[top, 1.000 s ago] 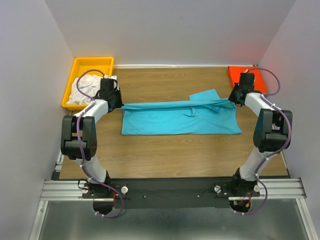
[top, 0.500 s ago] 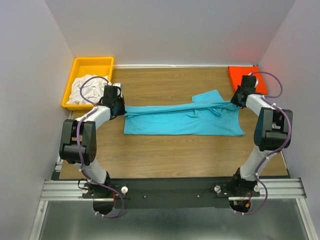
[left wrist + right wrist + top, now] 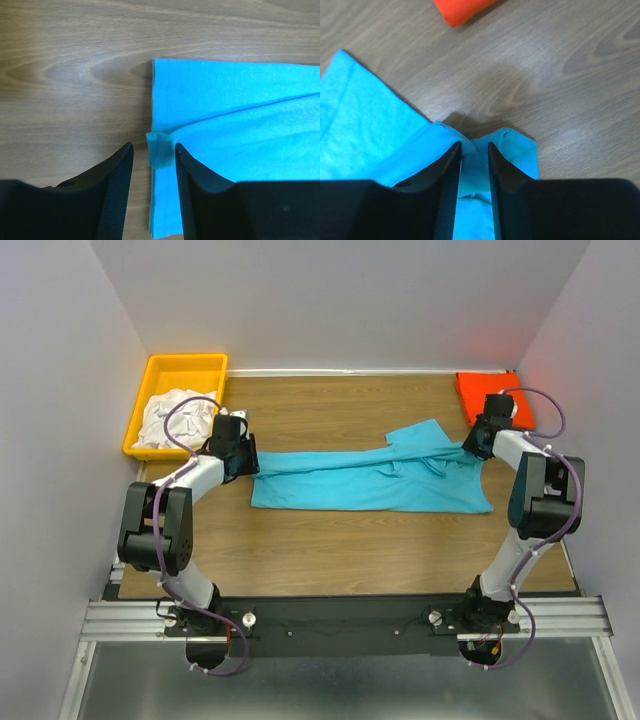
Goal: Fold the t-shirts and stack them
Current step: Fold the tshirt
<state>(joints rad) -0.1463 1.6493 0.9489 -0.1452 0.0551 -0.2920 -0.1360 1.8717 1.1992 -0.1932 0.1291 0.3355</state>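
One tabletop [image 3: 330, 540] carries one turquoise shirt [image 3: 360, 488], partly folded between the two pincers. One yellow bin [image 3: 185, 365] of white shirts [image 3: 165, 420], number unclear, sits beyond the left pincer [image 3: 153, 146], which is released with a cloth tab between its tips. One orange shirt [image 3: 480, 390] lies beyond the right pincer [image 3: 474, 145], which straddles a cloth ridge; I cannot tell whether it grips.
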